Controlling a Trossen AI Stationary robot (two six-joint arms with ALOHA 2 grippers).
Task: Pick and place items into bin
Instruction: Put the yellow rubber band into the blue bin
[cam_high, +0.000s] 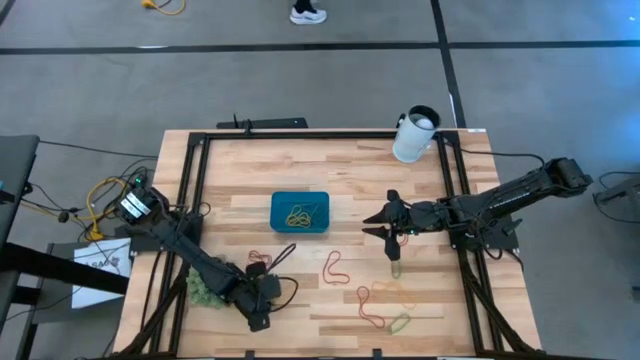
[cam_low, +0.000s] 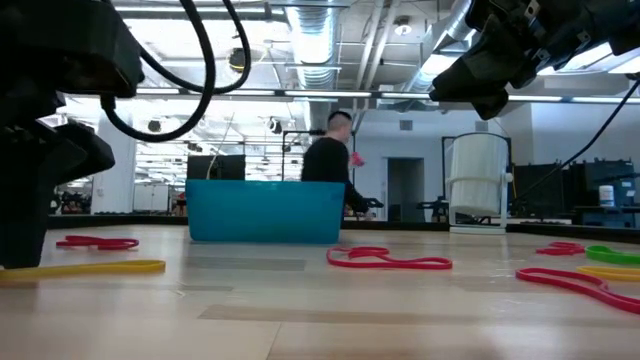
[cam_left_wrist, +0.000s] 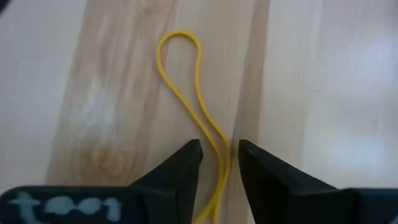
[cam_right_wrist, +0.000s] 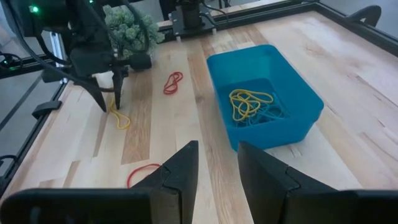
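The teal bin (cam_high: 300, 212) (cam_right_wrist: 267, 93) sits mid-table with a tangle of yellow bands (cam_right_wrist: 249, 102) inside. A yellow band (cam_left_wrist: 186, 81) (cam_right_wrist: 120, 117) lies flat on the wood near the table's front left. My left gripper (cam_left_wrist: 221, 158) (cam_high: 268, 272) points down over one end of it, open, with one fingertip on each side of the strand. My right gripper (cam_right_wrist: 217, 155) (cam_high: 372, 225) hangs open and empty above the table, to the right of the bin. Red bands (cam_high: 335, 265) (cam_high: 258, 257) lie loose on the wood.
A cluster of red, orange and green bands (cam_high: 390, 305) lies at the front right. The leafy green plant sits by the left arm. A white cup (cam_high: 415, 133) stands at the far right corner. A person (cam_low: 325, 160) stands in the room behind.
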